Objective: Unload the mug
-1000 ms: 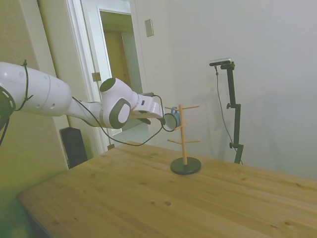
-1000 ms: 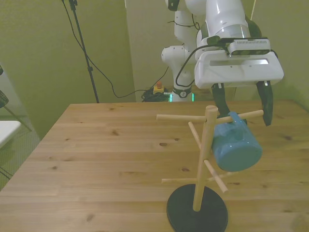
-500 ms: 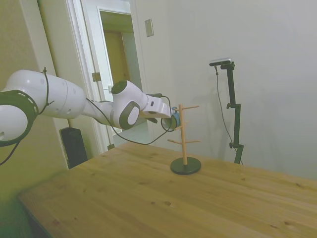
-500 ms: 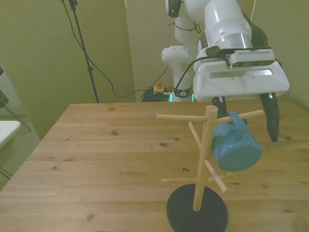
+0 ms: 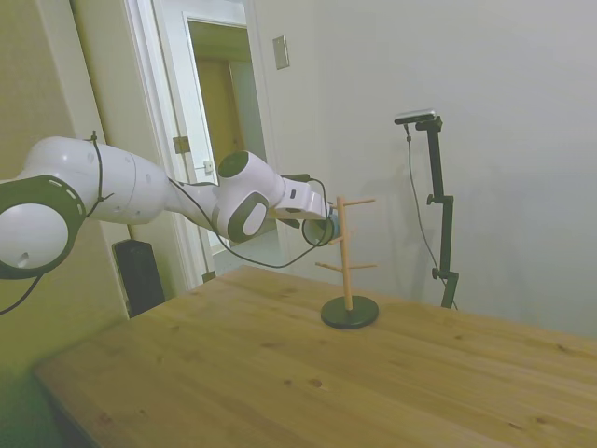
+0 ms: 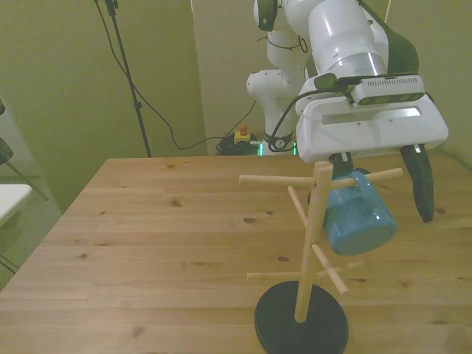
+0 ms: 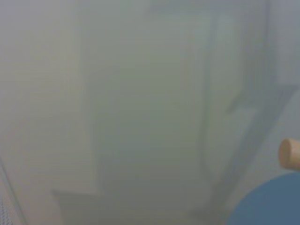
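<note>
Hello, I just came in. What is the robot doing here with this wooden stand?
The white arm is working on taking the mug off the wooden peg tree. The mug hangs by its handle on an upper peg on the front view's right. The gripper is at the mug with its fingers open, one inside its mouth and one outside, and has not closed on it yet. The peg tree stands on its dark round base on the wooden table.
</note>
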